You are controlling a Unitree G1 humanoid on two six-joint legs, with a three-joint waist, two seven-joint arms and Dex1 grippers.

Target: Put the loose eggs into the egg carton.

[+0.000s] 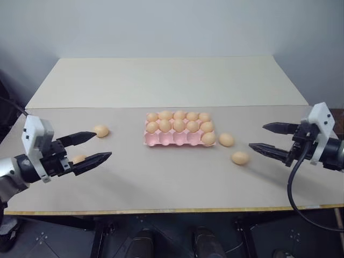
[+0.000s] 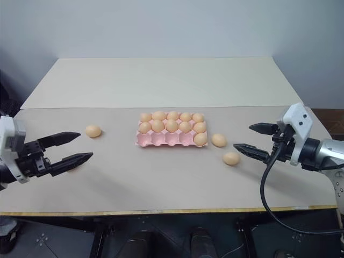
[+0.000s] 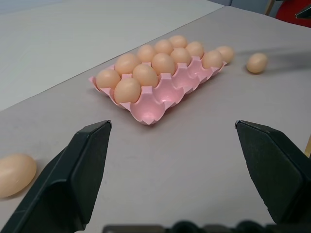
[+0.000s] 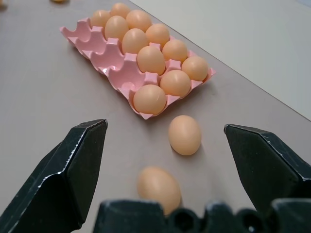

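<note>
The pink egg carton [image 1: 166, 140] lies mid-table. Its back and middle rows are full of eggs, and the front row holds one egg [image 1: 208, 138] at its right end. Two loose eggs lie right of the carton: one [image 1: 226, 140] close beside it, another [image 1: 240, 158] nearer the front. Two more lie to the left: one [image 1: 100, 130] in the open, one [image 1: 79, 159] partly hidden behind my left gripper [image 1: 102, 145]. That gripper hovers open and empty. My right gripper [image 1: 257, 136] is open too, just right of the nearer egg [image 4: 159, 187].
The table is made of two pale boards with a seam running behind the carton. Its front edge [image 1: 172, 210] lies well in front of both grippers. A black cable [image 1: 293, 188] hangs from the right wrist.
</note>
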